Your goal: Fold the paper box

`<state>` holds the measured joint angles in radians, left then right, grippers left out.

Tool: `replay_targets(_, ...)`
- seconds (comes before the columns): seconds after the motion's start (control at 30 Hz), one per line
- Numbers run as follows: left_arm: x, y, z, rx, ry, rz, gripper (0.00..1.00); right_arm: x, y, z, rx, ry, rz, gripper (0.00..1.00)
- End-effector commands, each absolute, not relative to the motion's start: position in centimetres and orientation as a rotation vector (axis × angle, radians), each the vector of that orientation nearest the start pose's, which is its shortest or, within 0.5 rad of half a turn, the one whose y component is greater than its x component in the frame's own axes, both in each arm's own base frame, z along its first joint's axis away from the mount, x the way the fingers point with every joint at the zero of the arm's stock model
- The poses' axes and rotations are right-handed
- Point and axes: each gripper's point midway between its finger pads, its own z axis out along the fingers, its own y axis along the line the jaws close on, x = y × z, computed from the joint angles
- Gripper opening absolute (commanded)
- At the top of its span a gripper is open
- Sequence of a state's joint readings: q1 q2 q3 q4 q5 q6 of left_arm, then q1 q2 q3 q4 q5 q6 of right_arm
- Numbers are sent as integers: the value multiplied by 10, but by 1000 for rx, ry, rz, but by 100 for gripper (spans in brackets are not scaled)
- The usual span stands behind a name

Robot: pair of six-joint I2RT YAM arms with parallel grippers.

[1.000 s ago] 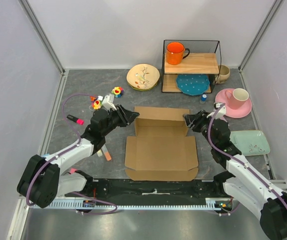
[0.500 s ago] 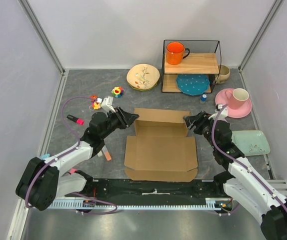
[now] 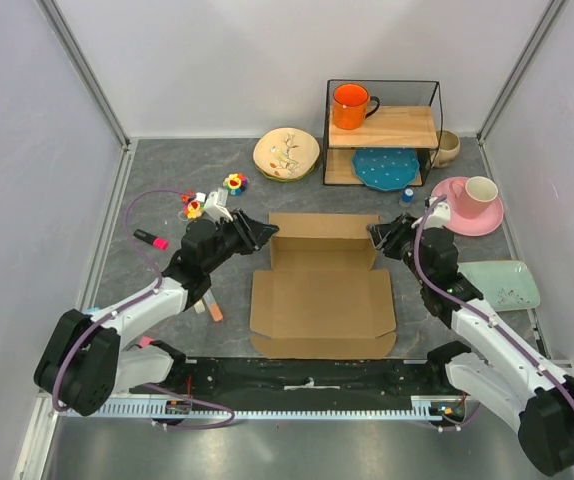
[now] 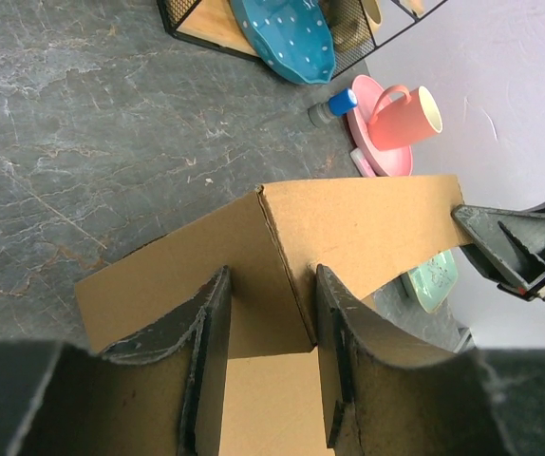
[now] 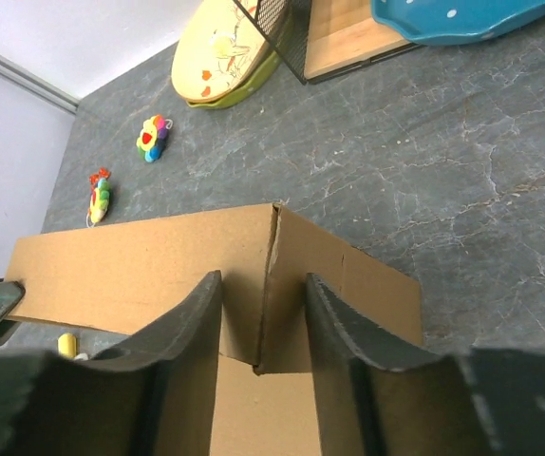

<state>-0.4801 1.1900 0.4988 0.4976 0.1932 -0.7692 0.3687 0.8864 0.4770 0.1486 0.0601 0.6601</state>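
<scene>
Two claws are set at the far corners of the box (image 3: pixel 322 300), which lies open in the middle of the bench (image 3: pixel 167 170): the left claw (image 3: pixel 260 233) far-left, the right claw (image 3: pixel 377 238) far-right. Each is astride a corner crease, the left claw pinching its corner and the right still closing, likely so that the raised far wall and side flaps are steadied for folding.

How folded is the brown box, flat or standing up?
Partly folded. The paper box has its back wall standing up with both corner flaps bent forward, while its big near panel lies flat on the table.
</scene>
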Motion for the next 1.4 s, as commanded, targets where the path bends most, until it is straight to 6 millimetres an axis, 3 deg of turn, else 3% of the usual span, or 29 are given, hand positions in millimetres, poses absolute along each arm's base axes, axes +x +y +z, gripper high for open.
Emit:
replay_targets(0.0,285,-223,102,-150,2145,-969,23,290,120,115,355,1996,569,40)
replay_targets(0.2,283,-227,97,-154,2136,-1010,10,280,118,98,370,2017,578,30)
replay_targets(0.3,283,-229,99,-143,2135,-1025,2,278,118,97,365,2020,579,27)
replay_targets(0.4,283,-230,104,-138,2119,-1032,2,279,117,102,366,2006,577,24)
replay_targets(0.5,283,-229,111,-137,2107,-1031,2,282,117,115,360,1986,580,26)
replay_targets(0.53,286,-229,118,-140,2094,-1028,2,283,117,119,358,1979,575,35)
replay_targets(0.57,285,-227,117,-147,2112,-1014,6,285,117,129,356,1968,575,41)
replay_targets(0.63,288,-226,131,-151,2087,-1007,23,289,115,144,361,1935,568,56)
replay_targets(0.7,288,-224,137,-153,2086,-993,41,293,113,162,360,1906,561,61)
replay_targets(0.73,293,-223,149,-158,2057,-986,47,295,112,168,359,1898,549,64)
replay_targets(0.8,293,-222,155,-152,2057,-978,57,300,112,184,349,1868,547,65)
replay_targets(1.2,313,-220,232,-121,1934,-937,77,306,110,228,326,1823,532,78)
replay_targets(1.37,312,-215,249,-131,1906,-920,80,302,110,256,256,1794,518,83)
